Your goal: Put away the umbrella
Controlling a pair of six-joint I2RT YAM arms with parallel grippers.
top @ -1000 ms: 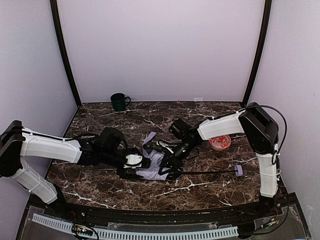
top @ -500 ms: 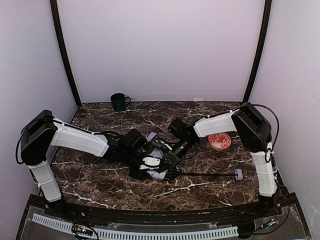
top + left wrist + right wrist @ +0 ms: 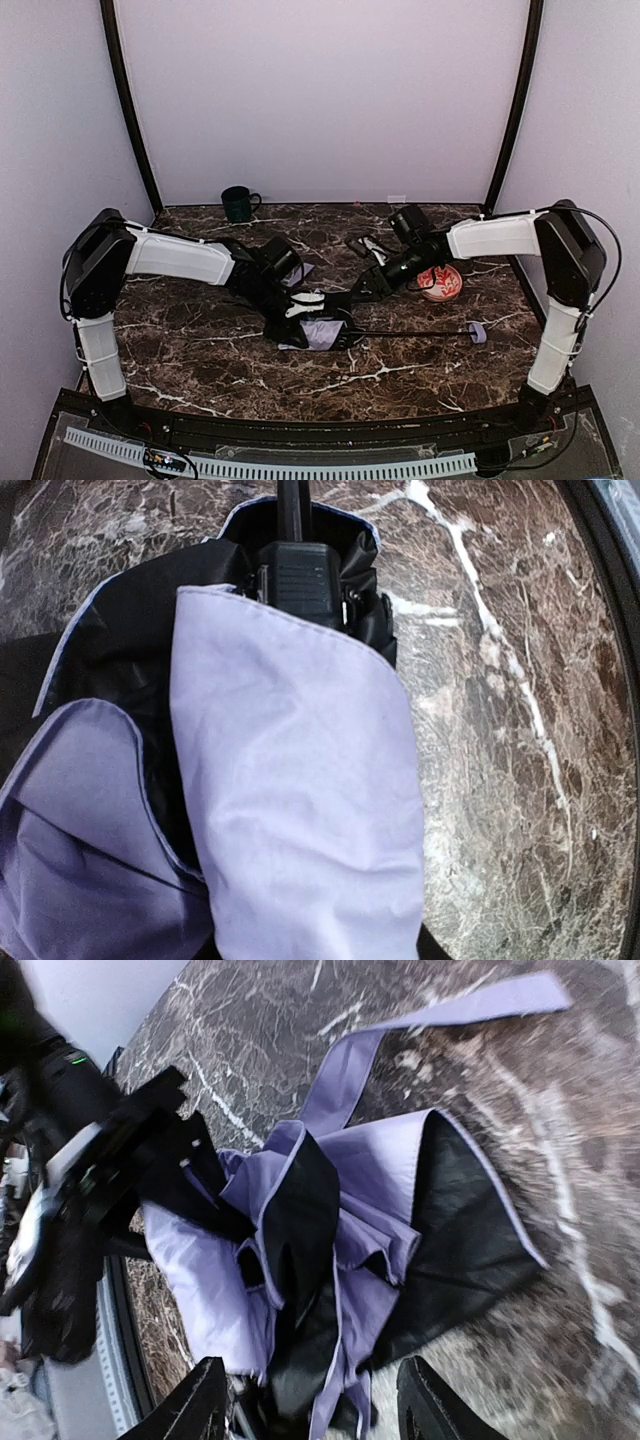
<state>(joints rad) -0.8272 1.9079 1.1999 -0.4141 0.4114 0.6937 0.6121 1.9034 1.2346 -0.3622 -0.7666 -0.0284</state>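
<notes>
The umbrella (image 3: 318, 328) lies near the table's middle, its lavender canopy bunched up with black lining showing. Its thin black shaft (image 3: 410, 334) runs right to the small lavender handle (image 3: 477, 334). My left gripper (image 3: 303, 306) sits on the canopy. In the left wrist view a lavender fold (image 3: 300, 780) covers the fingers and runs down between them, with the shaft (image 3: 291, 505) at the top. My right gripper (image 3: 366, 284) is open and empty, up and right of the canopy. In the right wrist view its fingers (image 3: 200, 1400) frame the crumpled fabric (image 3: 370, 1190) from a distance.
A red-patterned bowl (image 3: 440, 283) stands right of the right gripper. A dark green mug (image 3: 238, 203) stands at the back left by the wall. The umbrella's closing strap (image 3: 450, 1010) trails loose on the marble. Walls close the table on three sides.
My left arm has reached right and bunched the canopy into a smaller bundle. My right gripper has come off the canopy and drawn back up and right, towards the bowl.
</notes>
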